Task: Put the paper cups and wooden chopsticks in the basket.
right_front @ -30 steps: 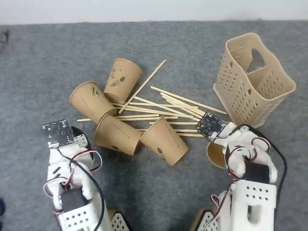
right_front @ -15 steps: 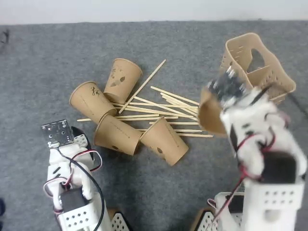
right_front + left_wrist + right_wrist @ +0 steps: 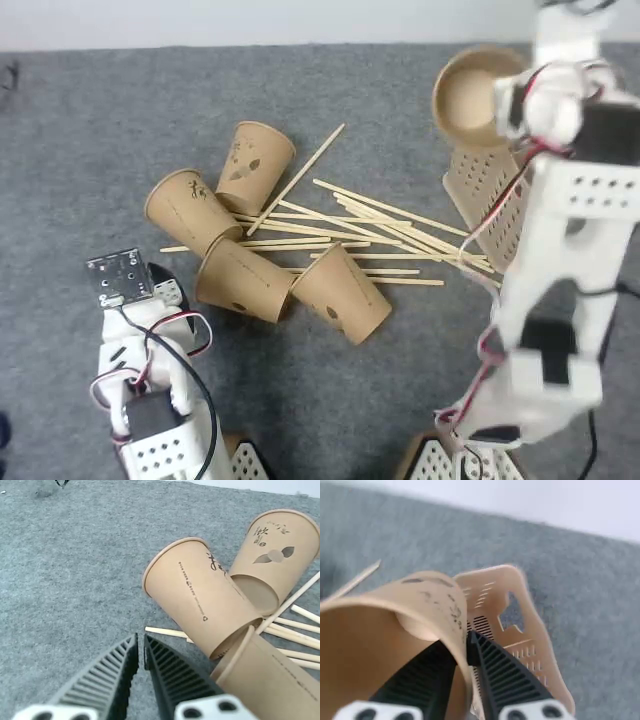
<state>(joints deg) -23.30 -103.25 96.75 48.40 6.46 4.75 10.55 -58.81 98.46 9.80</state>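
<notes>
— Jaws first: what have you got?

— On my right gripper they are pinching the wall of a paper cup, one finger inside the rim and one outside. From overhead that cup sits at one o'clock, mouth turned up to the camera, hanging over the basket. On my left gripper they are pressed together on nothing, parked at about nine o'clock.

— How far along are we?

— Early, I'd say. I can't confirm anything is in yet. This cup is above the basket, not inside it. Four loose cups lie on their sides on the grey mat, from the centre out toward nine o'clock, some of them touching. The chopsticks are scattered between those cups and the basket, and a few run right up to its base. All of that is left to do.

— Anything in the basket?

— My arm covers most of it overhead. The wrist camera shows its slotted wall and handle cut-out but not the bottom, so I can't tell. The paper cup itself looks empty.
</notes>
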